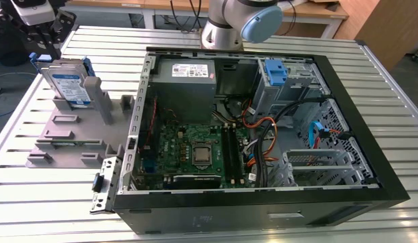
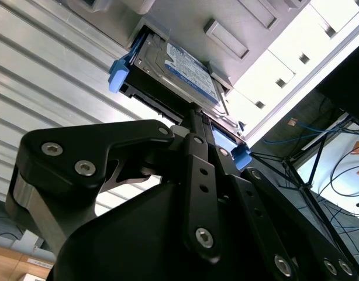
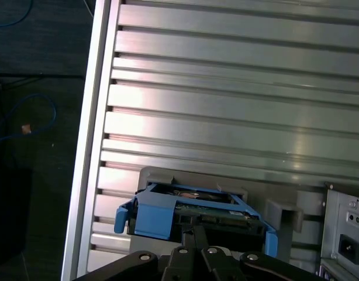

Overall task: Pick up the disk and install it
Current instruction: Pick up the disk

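Observation:
The disk [image 1: 68, 83], silver with a white-and-blue label and a blue carrier frame, stands on edge in a slot of the grey holder [image 1: 67, 134] at the exterior view's left. My gripper [image 1: 52, 28] hangs just above it, at the picture's top left corner. In both wrist views the disk [image 2: 185, 67] [image 3: 194, 206] lies directly beyond my gripper [image 2: 194, 114] [image 3: 194, 222]. The black fingers [image 3: 187, 233] are drawn together, their tips at the disk's upper edge, and nothing shows between them.
An open computer case [image 1: 371, 152] lies at the exterior view's middle and right, showing the motherboard [image 1: 195, 152], a grey power-supply box [image 1: 188, 76] and cables. A lone blue bracket [image 1: 276, 73] sits in the far drive bay. The slatted metal table [image 3: 226, 105] extends around the holder.

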### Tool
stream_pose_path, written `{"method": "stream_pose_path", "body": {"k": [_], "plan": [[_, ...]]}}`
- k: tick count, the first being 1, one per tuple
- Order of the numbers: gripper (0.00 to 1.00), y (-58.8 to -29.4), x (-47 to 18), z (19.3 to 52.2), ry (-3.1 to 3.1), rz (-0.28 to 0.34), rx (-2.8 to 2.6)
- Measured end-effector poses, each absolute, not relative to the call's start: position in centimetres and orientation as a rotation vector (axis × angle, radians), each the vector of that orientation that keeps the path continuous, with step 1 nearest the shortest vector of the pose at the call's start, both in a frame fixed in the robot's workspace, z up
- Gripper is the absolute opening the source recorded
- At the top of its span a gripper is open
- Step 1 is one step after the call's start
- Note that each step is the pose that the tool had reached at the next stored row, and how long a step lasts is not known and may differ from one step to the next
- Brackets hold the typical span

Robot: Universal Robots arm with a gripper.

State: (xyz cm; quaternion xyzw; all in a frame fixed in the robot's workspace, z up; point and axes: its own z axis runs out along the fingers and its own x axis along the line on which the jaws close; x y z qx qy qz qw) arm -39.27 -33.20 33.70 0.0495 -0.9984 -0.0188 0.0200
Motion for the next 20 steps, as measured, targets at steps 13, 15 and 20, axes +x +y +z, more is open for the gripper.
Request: {"method": "stream_pose_path", "body": {"k": [13, 15, 20], "plan": [[0.11, -33.2, -39.28, 33.7, -3.085, -0.055, 0.294], [0.11, -33.2, -39.28, 33.7, -3.082, -0.055, 0.321], [0.11, -33.2, -39.27, 33.7, -3.074, -0.053, 0.383]]}}
